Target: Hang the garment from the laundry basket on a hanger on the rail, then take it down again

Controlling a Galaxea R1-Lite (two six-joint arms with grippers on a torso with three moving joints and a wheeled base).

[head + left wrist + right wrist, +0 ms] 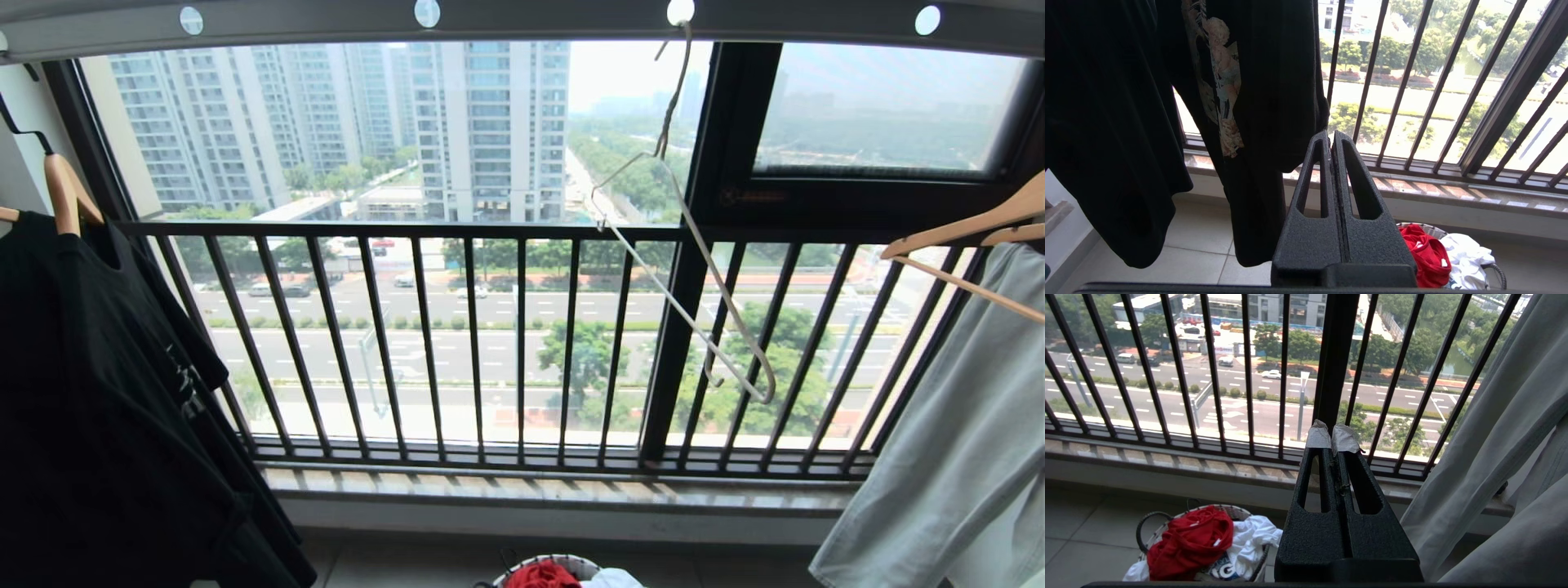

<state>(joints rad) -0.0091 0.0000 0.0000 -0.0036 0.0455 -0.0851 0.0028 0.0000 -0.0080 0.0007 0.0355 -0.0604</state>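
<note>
Both our grippers, left (1332, 141) and right (1332, 437), are closed and empty; we should open one above the red garment (1190, 539) and pinch a single layer

One legible mark: a bold white letter "G" on blue print, on cloth in the laundry basket (1152, 522) beneath the red garment (1190, 541). Black shirt (122, 392) lettering: illegible

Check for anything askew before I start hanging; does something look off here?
Yes: the hanger hangs lopsided from the rail, one end drooping low against the window bars. The garment lies crumpled in the laundry basket.
</note>
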